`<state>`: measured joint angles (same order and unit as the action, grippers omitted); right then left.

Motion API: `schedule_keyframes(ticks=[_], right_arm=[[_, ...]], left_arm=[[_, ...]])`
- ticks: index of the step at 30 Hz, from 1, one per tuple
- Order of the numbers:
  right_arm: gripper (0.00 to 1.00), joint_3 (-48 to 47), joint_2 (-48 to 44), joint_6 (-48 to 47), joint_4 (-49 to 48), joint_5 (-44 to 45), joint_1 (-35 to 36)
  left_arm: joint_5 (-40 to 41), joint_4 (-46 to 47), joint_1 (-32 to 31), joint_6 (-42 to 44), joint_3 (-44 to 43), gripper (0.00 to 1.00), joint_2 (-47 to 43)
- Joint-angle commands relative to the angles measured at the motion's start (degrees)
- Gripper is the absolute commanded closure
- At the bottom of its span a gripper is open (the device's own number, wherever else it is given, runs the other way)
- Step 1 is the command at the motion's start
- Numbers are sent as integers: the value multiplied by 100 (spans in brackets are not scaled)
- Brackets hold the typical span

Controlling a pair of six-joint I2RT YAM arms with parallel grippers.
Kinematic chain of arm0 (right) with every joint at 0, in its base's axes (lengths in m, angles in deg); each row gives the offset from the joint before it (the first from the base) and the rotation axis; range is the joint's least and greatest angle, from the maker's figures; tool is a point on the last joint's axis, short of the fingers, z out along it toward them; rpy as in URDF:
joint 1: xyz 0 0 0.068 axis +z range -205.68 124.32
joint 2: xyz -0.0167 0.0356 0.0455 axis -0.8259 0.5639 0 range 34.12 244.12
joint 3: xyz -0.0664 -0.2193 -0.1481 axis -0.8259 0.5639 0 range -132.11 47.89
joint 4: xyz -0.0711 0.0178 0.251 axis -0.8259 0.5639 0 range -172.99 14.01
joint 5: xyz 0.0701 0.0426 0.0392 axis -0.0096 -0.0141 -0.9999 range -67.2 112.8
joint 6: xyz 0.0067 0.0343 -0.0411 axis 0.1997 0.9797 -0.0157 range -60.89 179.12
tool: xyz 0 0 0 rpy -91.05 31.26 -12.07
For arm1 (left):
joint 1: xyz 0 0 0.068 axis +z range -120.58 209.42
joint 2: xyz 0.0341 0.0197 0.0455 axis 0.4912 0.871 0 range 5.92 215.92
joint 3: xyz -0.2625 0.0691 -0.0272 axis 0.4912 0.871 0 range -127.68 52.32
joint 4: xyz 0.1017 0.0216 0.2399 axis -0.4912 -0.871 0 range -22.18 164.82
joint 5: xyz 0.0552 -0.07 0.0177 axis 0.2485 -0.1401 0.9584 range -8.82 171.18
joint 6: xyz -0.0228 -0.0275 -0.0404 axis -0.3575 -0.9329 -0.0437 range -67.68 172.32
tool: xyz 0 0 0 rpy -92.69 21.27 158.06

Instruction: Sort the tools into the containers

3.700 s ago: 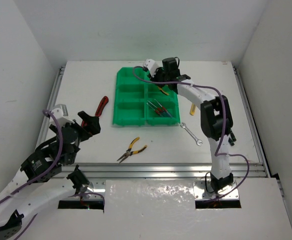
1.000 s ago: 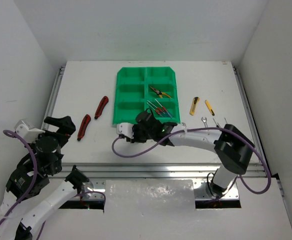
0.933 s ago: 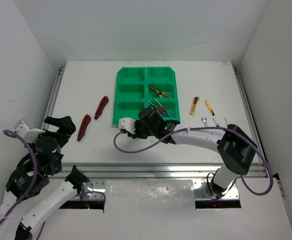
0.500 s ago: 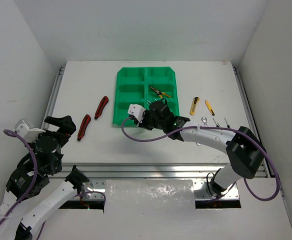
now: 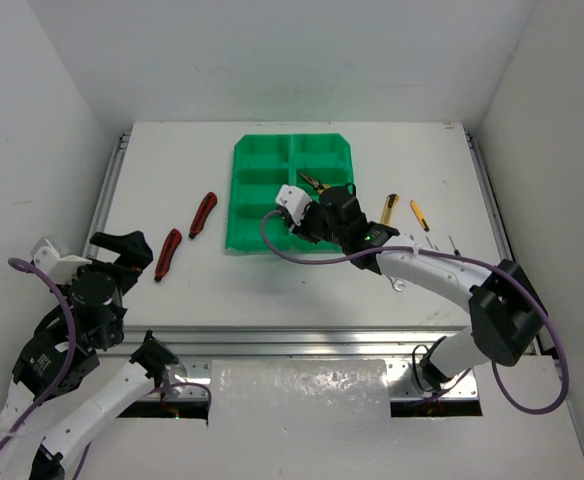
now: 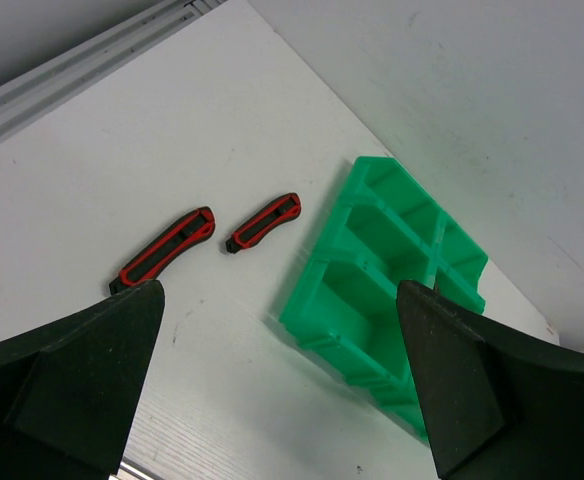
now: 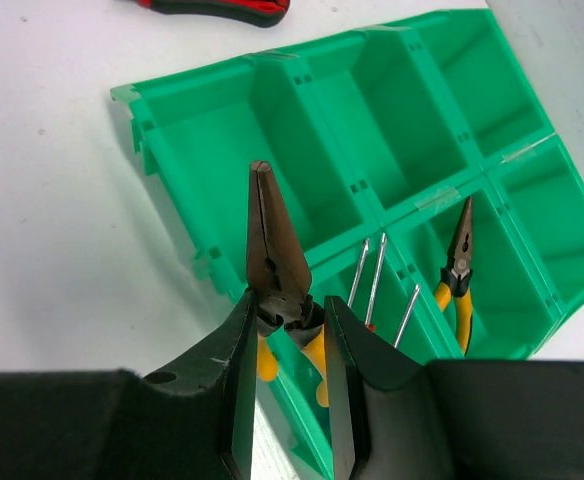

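Left gripper hangs high at the table's near-left corner, jaws spread wide, nothing between them. Near-edge rail runs the full width. Bare white table between rail and tray leaves open room. Near red-and-black handled tool and far red-and-black handled tool lie left of the green six-bin tray, apart from it and from each other. Right gripper hangs over the tray's near end, jaws pinching yellow-handled needle-nose pliers at the pivot, nose over the near-left bin. Thin metal shafts lie in the near-right bin. Second yellow-handled pliers lie in the middle-right bin. Right of the tray, a yellow-black utility knife, a second utility knife and small wrenches crowd the strip toward the right edge.
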<state>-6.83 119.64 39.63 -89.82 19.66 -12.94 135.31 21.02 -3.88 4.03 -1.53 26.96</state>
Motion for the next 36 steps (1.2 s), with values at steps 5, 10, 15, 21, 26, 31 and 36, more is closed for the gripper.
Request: schedule_keyframes(ticks=[5,10,15,21,26,31,36], right_arm=[[100,-276,-184,68,-354,-64,-38],[100,-408,-167,7,-293,-12,-47],[100,-645,-62,-38,-161,41,-187],[100,-1145,237,-55,59,-108,-529],[100,-1734,711,-99,269,-345,-1012],[100,-2867,1616,-231,665,-758,-1549],[100,-4054,2547,-451,1139,-1030,-1830]], left_arm=[[-43,221,43,92,41,0,94],[-51,230,34,110,41,0,102],[-51,230,43,110,41,0,94],[-43,238,43,118,41,0,102],[-52,247,43,136,41,0,137],[-87,282,43,171,41,0,164],[-166,405,43,294,85,0,190]])
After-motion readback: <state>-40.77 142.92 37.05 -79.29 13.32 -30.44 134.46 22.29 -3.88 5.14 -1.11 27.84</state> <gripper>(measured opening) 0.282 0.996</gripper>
